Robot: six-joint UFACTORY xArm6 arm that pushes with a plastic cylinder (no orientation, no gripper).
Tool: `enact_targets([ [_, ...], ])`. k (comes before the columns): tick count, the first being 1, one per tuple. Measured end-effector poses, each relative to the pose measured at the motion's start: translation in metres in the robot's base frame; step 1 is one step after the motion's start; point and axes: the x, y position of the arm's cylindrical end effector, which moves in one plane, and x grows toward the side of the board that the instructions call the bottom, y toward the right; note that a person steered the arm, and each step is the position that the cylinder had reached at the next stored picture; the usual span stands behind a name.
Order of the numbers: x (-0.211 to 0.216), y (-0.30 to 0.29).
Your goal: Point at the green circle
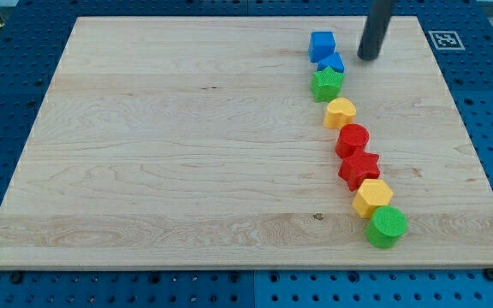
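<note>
While my tip (368, 56) (top right) hovers, green circle (388, 227) sits.

wooden board (187, 154), blue pegboard table (7, 85)

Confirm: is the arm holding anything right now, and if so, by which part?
Nothing is held. The arm ends in a plain rod; my tip rests free on the board, right of the blue blocks, far from the green circle.
</note>
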Motion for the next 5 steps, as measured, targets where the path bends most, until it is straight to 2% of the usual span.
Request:
enact_targets([
  [3, 0.228, 0.009],
  [4, 0.235, 0.008],
  [5, 0.274, 0.010],
])
